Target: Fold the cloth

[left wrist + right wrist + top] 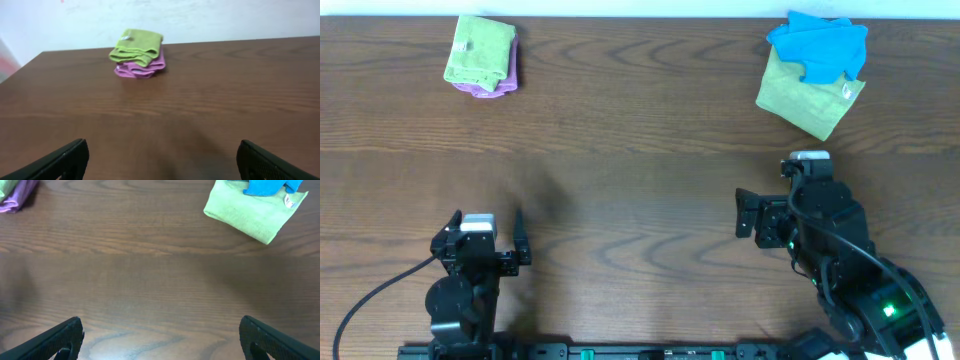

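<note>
The lime-green cloth [480, 48] lies folded on top of a folded pink cloth [492, 84] at the far left of the table. It has a small white tag on it. It also shows in the left wrist view [137, 46], far ahead of the fingers. My left gripper [162, 160] is open and empty over bare table near the front edge [485, 232]. My right gripper [162, 340] is open and empty over bare table at the front right [780, 208].
A duller yellow-green square cloth [808, 98] lies at the far right with a crumpled bright blue cloth [820, 45] on its far part. Both show in the right wrist view [250, 212]. The table's far edge meets a white wall [200, 15].
</note>
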Motion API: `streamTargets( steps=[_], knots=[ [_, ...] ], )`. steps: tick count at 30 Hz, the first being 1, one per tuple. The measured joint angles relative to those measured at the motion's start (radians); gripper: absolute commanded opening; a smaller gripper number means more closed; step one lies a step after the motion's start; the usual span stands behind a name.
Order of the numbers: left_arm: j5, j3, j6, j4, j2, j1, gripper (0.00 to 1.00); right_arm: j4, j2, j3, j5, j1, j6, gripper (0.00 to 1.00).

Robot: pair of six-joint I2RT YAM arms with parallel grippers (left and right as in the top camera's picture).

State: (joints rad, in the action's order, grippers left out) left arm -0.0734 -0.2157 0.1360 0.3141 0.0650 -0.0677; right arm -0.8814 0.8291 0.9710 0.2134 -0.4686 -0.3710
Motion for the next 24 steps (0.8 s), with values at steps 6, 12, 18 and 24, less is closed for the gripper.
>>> streamTargets(
  steps=[6,12,18,24],
  knots=[
    [0.052,0.065,-0.029,-0.022,-0.048,0.0,0.95,0.0,0.0,0.0,0.0,0.0,0.0,0.99],
    [0.066,0.115,-0.035,-0.083,-0.053,0.0,0.96,0.0,0.0,0.0,0.0,0.0,0.0,0.99],
    [0.074,0.118,-0.035,-0.09,-0.054,0.0,0.95,0.0,0.0,0.0,0.0,0.0,0.0,0.99],
    [0.074,0.118,-0.036,-0.091,-0.054,0.0,0.95,0.0,0.0,0.0,0.0,0.0,0.0,0.99]
  ],
)
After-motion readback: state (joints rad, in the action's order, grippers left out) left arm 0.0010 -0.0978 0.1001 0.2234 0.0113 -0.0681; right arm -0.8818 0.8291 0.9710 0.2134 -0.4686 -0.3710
